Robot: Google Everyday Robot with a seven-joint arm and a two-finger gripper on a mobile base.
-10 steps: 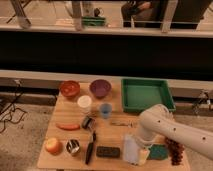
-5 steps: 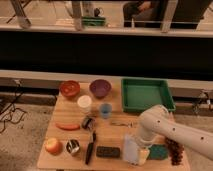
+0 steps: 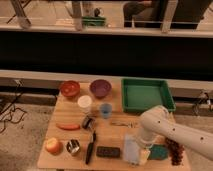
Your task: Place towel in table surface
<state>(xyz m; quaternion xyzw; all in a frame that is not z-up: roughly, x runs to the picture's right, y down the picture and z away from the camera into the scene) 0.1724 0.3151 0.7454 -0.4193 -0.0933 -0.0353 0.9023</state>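
The pale blue cloth towel [image 3: 129, 149] lies on the light wooden table [image 3: 64, 112], near its front edge, between the flat black rectangular block [image 3: 108, 151] and the teal sponge [image 3: 159, 151]. The white robot arm [image 3: 172, 131] enters from the lower right. Its gripper [image 3: 142, 143] sits at the right edge of the towel; whether it is open or closed, or has hold of the towel, cannot be determined. The dark red grape bunch [image 3: 175, 151] lies at the front right corner. The green rectangular plastic tray [image 3: 146, 94] occupies the rear right. The orange bowl [image 3: 69, 88] and purple bowl [image 3: 100, 88] stand at the rear.
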